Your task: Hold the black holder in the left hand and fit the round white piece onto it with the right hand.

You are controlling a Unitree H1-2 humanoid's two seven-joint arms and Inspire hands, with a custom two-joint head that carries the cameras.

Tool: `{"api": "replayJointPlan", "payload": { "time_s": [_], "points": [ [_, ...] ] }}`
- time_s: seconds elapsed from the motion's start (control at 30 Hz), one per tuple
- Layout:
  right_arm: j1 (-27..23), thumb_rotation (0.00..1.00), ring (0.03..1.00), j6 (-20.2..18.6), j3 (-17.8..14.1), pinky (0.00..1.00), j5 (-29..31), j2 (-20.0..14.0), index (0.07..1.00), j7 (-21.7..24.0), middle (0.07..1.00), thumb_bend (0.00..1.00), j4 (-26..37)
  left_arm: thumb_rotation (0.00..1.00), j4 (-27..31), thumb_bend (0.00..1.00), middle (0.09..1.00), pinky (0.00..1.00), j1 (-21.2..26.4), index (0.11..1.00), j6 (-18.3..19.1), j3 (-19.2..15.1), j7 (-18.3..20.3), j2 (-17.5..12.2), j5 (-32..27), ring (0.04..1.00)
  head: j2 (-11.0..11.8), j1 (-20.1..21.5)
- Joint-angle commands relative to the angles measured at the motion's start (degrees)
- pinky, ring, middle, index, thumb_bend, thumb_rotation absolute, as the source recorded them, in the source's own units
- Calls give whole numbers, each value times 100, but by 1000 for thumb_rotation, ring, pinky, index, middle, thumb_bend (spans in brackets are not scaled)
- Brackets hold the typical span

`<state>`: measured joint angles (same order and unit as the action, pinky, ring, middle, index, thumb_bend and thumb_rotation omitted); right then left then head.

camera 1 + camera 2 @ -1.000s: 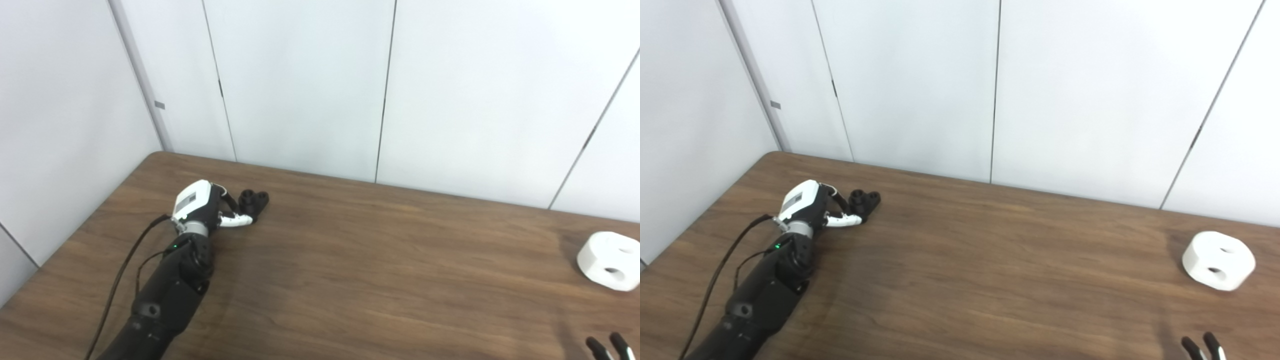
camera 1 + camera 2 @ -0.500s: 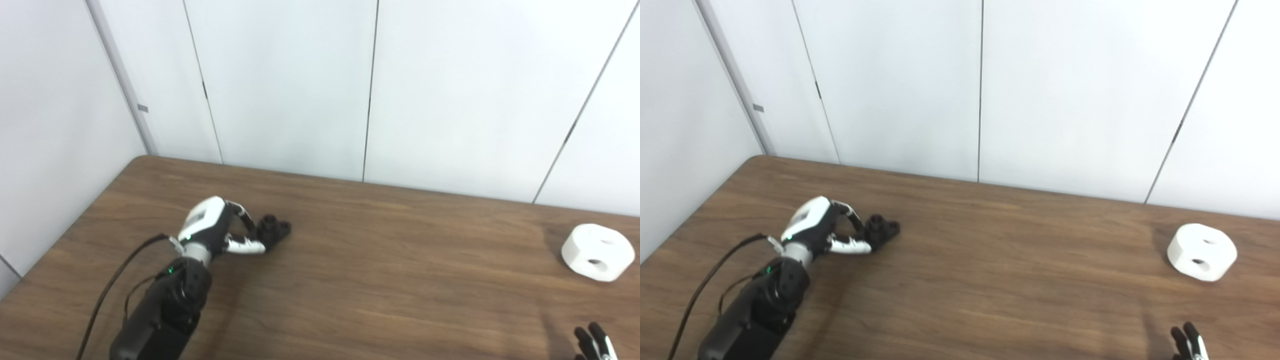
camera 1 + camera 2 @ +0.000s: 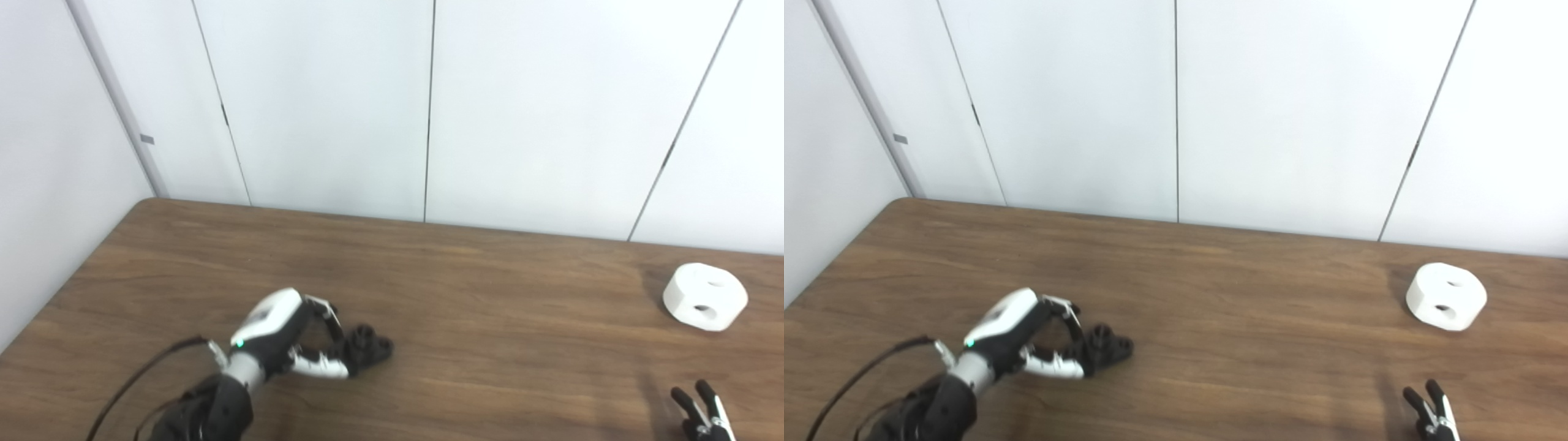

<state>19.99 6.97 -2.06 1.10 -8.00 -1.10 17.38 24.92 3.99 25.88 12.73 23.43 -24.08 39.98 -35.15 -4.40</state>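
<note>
The left hand (image 3: 278, 334) has a white back shell, black fingers with white segments, a silver wrist ring and a lit green indicator. A black forearm (image 3: 202, 416) carries an external black cable (image 3: 131, 386). The right hand (image 3: 704, 416) shows only black fingertips with white trim.

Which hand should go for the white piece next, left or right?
Right. The round white piece lies on the table's right side, just beyond the right hand, which holds nothing, fingers apart. The left hand is far across the table, its fingers around the black holder.

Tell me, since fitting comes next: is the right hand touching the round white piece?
Apart. The right eye view shows bare table between the right hand and the round white piece.
</note>
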Motion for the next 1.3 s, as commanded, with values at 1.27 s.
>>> {"api": "replayJointPlan", "payload": {
  "time_s": [1.27],
  "points": [
    [95, 919, 973, -487, 217, 1000, -170, 217, 982, -107, 909, 642, 726, 50, 105, 522, 768, 869, -831, 486, -2391, 1564, -381, 653, 1631, 840, -750, 744]
  ]
}}
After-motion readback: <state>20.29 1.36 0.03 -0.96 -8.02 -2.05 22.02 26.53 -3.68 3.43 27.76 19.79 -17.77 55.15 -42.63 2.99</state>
